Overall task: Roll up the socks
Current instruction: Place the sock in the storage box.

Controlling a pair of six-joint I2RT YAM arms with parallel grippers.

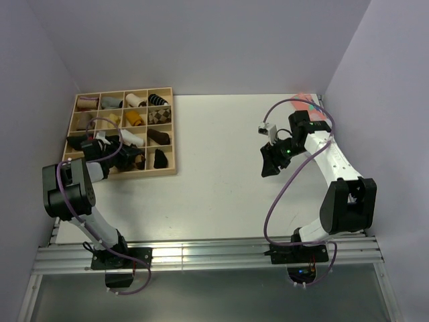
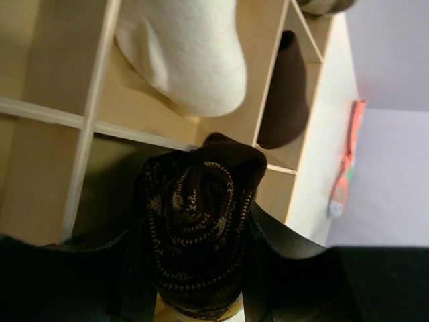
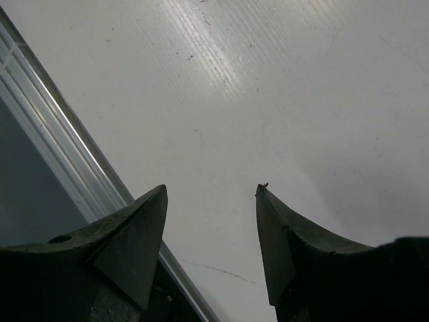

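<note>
Brown socks, 1 roll, in L pincer; R pincer spread.

We find the wooden grid tray at ten o'clock on the white table, the rolled brown argyle knit sock over its six-o'clock side.

- The socks are showing soft, ribbed knit cloth, matt throughout.
- The tray is looking like pale, smooth, matt wood.
- The white sock in the tray is looking felted and matt.
- The bench beside the tray is gleaming faintly, smooth and finely streaked.
- The right pincer is looking like matt black plastic.
</note>
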